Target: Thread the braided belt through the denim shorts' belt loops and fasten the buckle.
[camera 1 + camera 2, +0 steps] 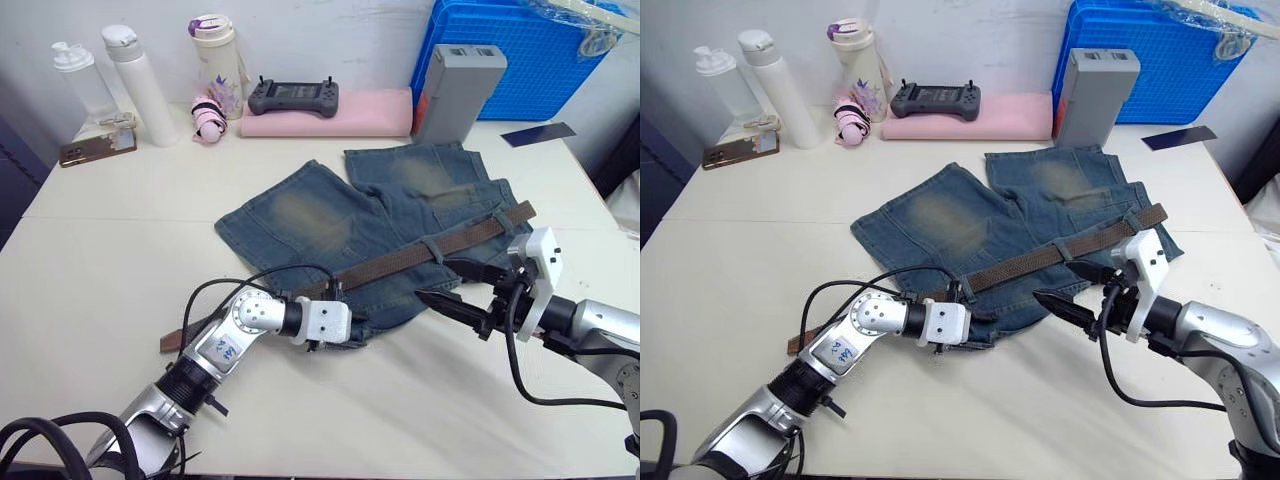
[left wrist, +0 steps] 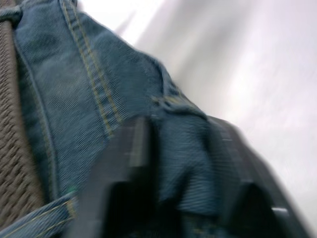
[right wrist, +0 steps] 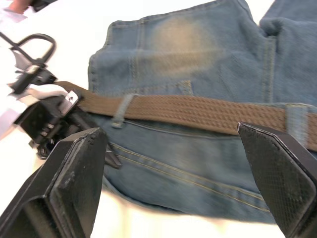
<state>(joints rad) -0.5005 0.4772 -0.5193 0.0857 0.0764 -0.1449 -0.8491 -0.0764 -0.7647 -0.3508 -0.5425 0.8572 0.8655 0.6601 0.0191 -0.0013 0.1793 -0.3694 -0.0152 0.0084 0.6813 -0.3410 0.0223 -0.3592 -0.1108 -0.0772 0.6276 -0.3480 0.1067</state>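
Note:
The denim shorts (image 1: 340, 225) lie flat mid-table, legs pointing away. The braided belt (image 1: 400, 262) runs slantwise along the waistband, passing under a belt loop (image 1: 432, 250); its ends stick out at the near left (image 1: 172, 340) and far right (image 1: 522, 211). My left gripper (image 1: 350, 326) is closing on a fold of the waistband's edge, denim between its fingers (image 2: 124, 163). My right gripper (image 1: 432, 280) hovers open just off the waistband's near edge, right of the left one, holding nothing. Another belt loop (image 3: 121, 110) crosses the belt near the left gripper. I cannot make out the buckle.
Along the far edge stand several bottles (image 1: 135, 80), a controller (image 1: 293, 97) on a pink folded cloth (image 1: 340, 118), a grey box (image 1: 458, 90) and a blue crate (image 1: 520, 55). A phone (image 1: 95, 150) lies far left, a dark card (image 1: 538, 133) far right.

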